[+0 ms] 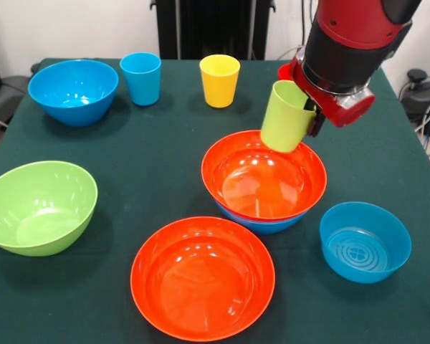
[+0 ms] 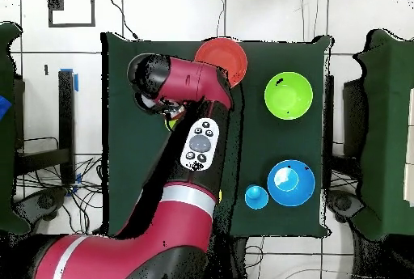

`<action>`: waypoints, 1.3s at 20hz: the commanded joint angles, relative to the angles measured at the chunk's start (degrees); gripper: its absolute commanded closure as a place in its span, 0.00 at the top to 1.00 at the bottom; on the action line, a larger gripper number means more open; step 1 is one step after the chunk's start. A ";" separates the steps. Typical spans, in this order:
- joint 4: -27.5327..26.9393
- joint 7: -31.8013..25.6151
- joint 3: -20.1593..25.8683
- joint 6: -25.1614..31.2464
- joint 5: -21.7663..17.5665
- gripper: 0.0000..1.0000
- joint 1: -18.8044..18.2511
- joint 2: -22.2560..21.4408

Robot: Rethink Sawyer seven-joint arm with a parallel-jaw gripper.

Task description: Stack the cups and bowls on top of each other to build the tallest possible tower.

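My gripper [image 1: 306, 113] is shut on the lime green cup [image 1: 286, 117]. It holds the cup tilted, just above the far right rim of an orange bowl [image 1: 264, 175]. That bowl is nested in a blue bowl [image 1: 261, 224], of which only the lower edge shows. A second orange bowl [image 1: 203, 277] sits in front of this stack. The lime green bowl [image 1: 39, 206] is at the left. In the overhead view the arm [image 2: 198, 142] hides the gripper and the stack, while the second orange bowl [image 2: 222, 59] and the green bowl [image 2: 288, 95] show.
A deep blue bowl [image 1: 73, 91], a blue cup [image 1: 140, 78] and a yellow cup [image 1: 219, 80] stand along the far side. A smaller blue bowl [image 1: 364, 241] sits at the near right. The blue bowl [image 2: 291, 181] and blue cup [image 2: 256, 196] also show overhead.
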 commanded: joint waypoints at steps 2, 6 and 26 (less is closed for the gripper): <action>-5.40 -4.05 4.86 4.88 -4.50 0.00 -2.77 2.83; -4.91 -4.44 5.05 3.70 -4.80 0.00 -2.89 2.94; -3.02 -1.35 9.92 11.52 -0.06 0.00 -6.47 4.55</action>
